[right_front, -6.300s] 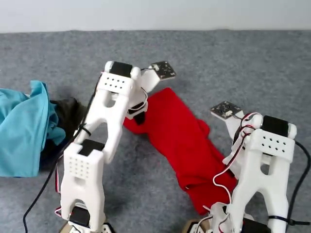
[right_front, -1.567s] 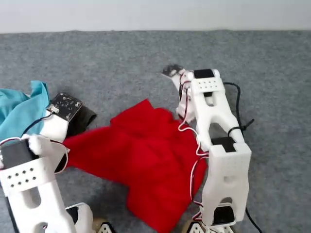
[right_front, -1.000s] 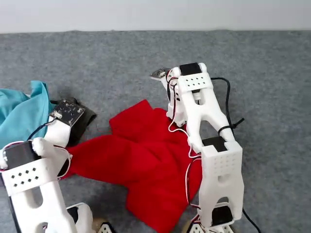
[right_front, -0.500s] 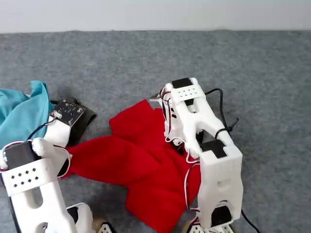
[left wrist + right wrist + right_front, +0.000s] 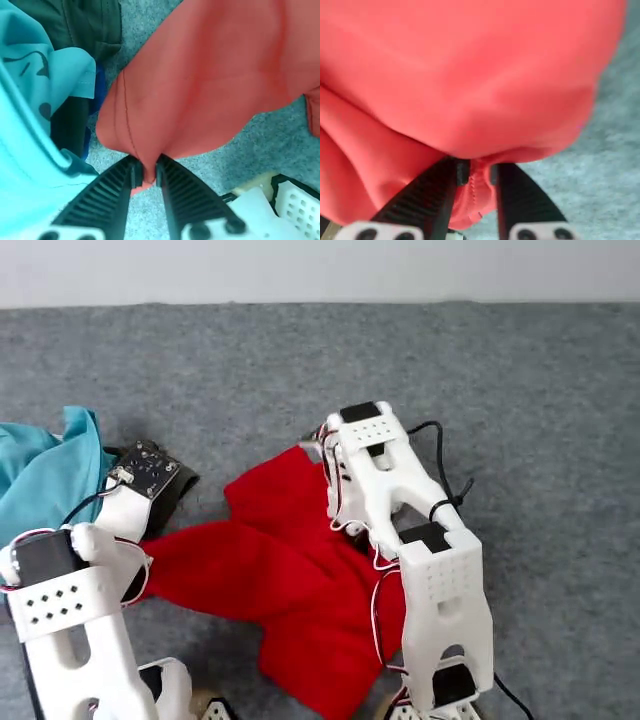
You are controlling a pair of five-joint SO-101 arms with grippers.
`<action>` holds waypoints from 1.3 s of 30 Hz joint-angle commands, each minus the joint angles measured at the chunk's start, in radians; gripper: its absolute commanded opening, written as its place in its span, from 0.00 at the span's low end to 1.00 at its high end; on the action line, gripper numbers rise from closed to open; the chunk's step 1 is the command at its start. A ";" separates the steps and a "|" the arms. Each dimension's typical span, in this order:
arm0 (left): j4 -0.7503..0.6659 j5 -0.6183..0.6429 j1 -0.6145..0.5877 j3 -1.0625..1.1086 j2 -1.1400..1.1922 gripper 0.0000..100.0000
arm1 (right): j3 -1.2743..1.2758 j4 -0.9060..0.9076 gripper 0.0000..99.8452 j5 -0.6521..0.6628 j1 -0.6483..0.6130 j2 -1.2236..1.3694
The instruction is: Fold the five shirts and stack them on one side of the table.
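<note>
Left arm (image 5: 70, 610), 7 o'clock corner: left gripper (image 5: 145, 172) clamped on a folded edge of the red shirt (image 5: 270, 560); right arm (image 5: 415, 540), rising from 6 o'clock and bent over the shirt: right gripper (image 5: 476, 175) pinched on a bunched fold. Red shirt: crumpled, lying on the grey table cover (image 5: 520, 380) from centre toward 6 o'clock, partly hidden under the right arm. At 9 o'clock: teal shirt (image 5: 40, 490) heaped beside a dark garment (image 5: 183, 490), near the held edge.
</note>
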 commanded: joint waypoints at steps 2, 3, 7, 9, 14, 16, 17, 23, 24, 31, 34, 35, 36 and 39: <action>-0.015 0.008 0.005 -0.007 -0.023 0.02 | -0.121 -0.005 0.01 0.035 0.041 -0.021; -0.015 0.008 0.005 -0.007 -0.023 0.02 | -0.133 -0.007 0.01 0.052 0.042 -0.021; -0.017 0.008 0.005 -0.007 -0.023 0.02 | -0.155 -0.064 0.01 0.084 0.051 -0.025; -0.017 0.008 0.005 -0.008 -0.023 0.02 | -0.189 -0.113 0.01 0.110 0.070 -0.022; -0.046 0.008 0.005 -0.007 -0.025 0.02 | -0.345 -0.242 0.01 0.212 0.133 0.010; -0.046 0.008 0.005 -0.010 -0.023 0.02 | -0.423 -0.278 0.01 0.256 0.145 0.033; -0.046 0.008 0.005 -0.010 -0.023 0.02 | -0.463 -0.292 0.01 0.275 0.145 0.045; -0.046 0.008 0.005 -0.007 -0.023 0.02 | -0.644 -0.182 0.05 0.301 0.117 0.110; -0.046 0.008 0.005 -0.007 -0.023 0.02 | -0.664 -0.139 0.09 0.296 0.113 0.116; -0.046 0.009 0.005 -0.005 -0.017 0.02 | -0.755 0.088 0.27 0.232 0.105 0.110; -0.046 0.009 0.005 -0.005 -0.017 0.02 | -0.713 0.088 0.24 0.229 0.124 0.048; -0.046 0.009 0.005 -0.005 -0.017 0.02 | -0.678 0.088 0.24 0.229 0.122 0.021; -0.046 0.009 0.005 -0.005 -0.017 0.02 | -0.629 0.088 0.24 0.226 0.120 -0.015; -0.046 0.009 0.005 -0.005 -0.017 0.02 | -0.431 0.088 0.24 0.224 0.120 -0.147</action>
